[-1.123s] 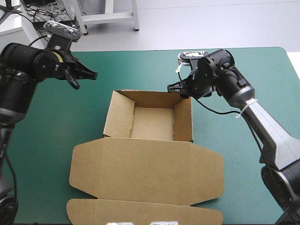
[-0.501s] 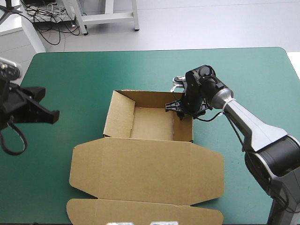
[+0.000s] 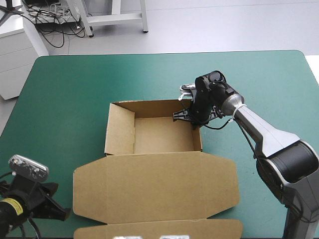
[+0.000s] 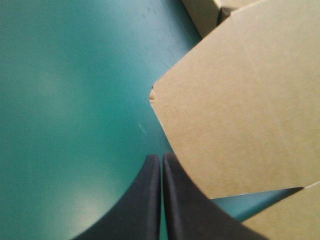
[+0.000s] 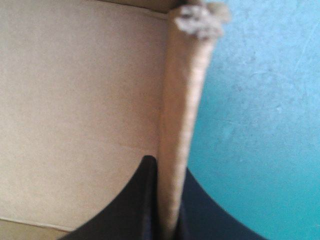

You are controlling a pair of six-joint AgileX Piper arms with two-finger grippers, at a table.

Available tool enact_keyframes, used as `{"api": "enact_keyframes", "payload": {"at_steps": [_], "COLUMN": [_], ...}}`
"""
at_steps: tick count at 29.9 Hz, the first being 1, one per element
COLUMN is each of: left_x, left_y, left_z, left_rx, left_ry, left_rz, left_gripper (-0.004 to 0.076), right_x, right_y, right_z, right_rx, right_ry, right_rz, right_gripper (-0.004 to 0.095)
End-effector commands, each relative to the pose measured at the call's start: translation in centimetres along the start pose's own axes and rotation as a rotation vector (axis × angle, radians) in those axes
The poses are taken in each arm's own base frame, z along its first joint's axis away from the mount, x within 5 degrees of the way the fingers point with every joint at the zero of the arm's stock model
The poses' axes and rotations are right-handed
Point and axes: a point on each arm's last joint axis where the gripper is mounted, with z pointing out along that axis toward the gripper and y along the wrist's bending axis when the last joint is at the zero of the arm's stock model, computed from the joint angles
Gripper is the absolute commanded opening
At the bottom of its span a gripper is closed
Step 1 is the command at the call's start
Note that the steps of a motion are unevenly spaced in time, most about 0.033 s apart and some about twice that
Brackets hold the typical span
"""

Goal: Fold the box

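Between the right jaws: a raised wall [image 5: 182, 115] of the box [image 3: 157, 169], its top edge running up between the two black fingers [image 5: 142, 200], one inside the tray and one outside.
Right jaws, state: all but together, clamped on that wall with only the board between them.
Beside that wall: the tray's brown floor [image 5: 75, 100] lay on one side and the teal-green cover [image 5: 260, 100] on the other. The wall's far end [image 5: 200, 17] looked rough but was too blurred to say more.
Right grasp, place: about midway along the tray's right wall.
Right arm [image 3: 269, 134]: it came in from the bench's right side, its wrist bent down over that wall.
Left jaws, state: together, the fingers [image 4: 145, 200] meeting in one pointed arch with nothing between them.
Around the left jaws: bare cover [image 4: 65, 100] lay below, and the lid's slanted edge [image 4: 172, 145] ran just beside them.
Ahead of the left jaws: the lid's corner had a small notch [image 4: 151, 94], and beyond it showed a bit of tray wall [image 4: 205, 12].
Left arm [image 3: 27, 199]: low over the bench's near left corner, left of the lid and apart from it.
Box, place: about mid-bench, an open tray [image 3: 162, 135] with its walls up, the lid [image 3: 154, 186] lying flat toward the near edge and its front flap [image 3: 159, 229] at that edge.
Bench [image 3: 65, 89]: teal-green cover showed on every side of the box.
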Motion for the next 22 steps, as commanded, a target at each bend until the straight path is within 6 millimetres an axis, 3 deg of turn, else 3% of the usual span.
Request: {"api": "enact_keyframes", "payload": {"at_steps": [1,5,12,17,22], "left_x": [2.5,5.1,5.9,5.9,5.9], "left_y": [-0.6,-0.8,-0.8,-0.8,-0.8], "left_z": [1.4,3.1,2.7,2.7,2.7], "left_rx": [0.044,0.047,0.037,0.037,0.037], "left_ry": [0.013,0.035,-0.025,-0.026,-0.026], "left_rz": [-0.026,-0.026,-0.024,-0.024,-0.024], "left_gripper": [-0.0009,-0.0009,-0.0009,-0.0009,-0.0009], "right_x": [0.3,0.2,0.4,2.2,5.4], "right_y": [-0.4,-1.6,-8.2,-16.4,-25.1], "right_z": [-3.0,-3.9,-8.9,-13.4,-15.9], "right_rx": [0.015,0.021,0.07,0.225,0.359], "right_ry": [-0.052,-0.076,-0.201,-0.303,-0.316], "right_rz": [-0.016,0.014,0.13,0.258,0.438], "right_gripper": [-0.002,-0.002,-0.002,-0.002,-0.002]}}
